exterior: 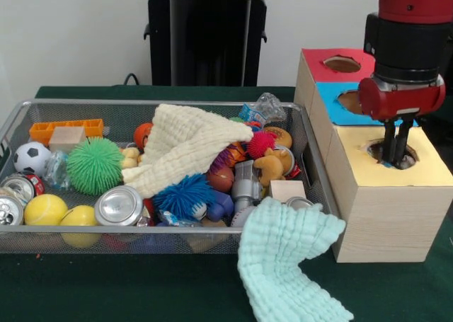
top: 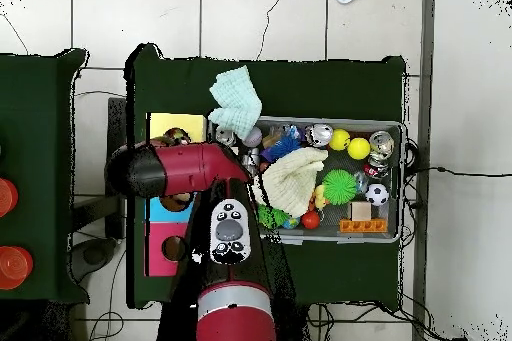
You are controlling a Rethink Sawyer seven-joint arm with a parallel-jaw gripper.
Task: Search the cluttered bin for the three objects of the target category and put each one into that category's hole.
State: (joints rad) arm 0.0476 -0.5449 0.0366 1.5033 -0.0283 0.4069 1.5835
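Gripper is hanging straight down over the yellow-topped box, its two dark fingers drawn close together with their tips reaching into the round hole cut in that top; the hole's rim is hiding the very ends, so whether the claw is holding anything cannot be told. Judging from this, the arm is sitting at the drop-off end of one cycle, with an item either just let go into the yellow hole or about to be, and which it is cannot be told from here. The blue-topped section and the red-topped section are standing behind the yellow one, each with its own hole. The wire bin is lying just beside the boxes, crowded with a cream cloth, a green spiky ball, a blue spiky ball, a drink can, yellow balls, a small soccer ball, an orange block and more. A mint cloth is draping over the bin's near corner onto the table. The next move is probably calling for the arm to let go of any item still held, lift clear of the hole, swing across to the bin, and pick out another piece of the target category, possibly from under the cream cloth.
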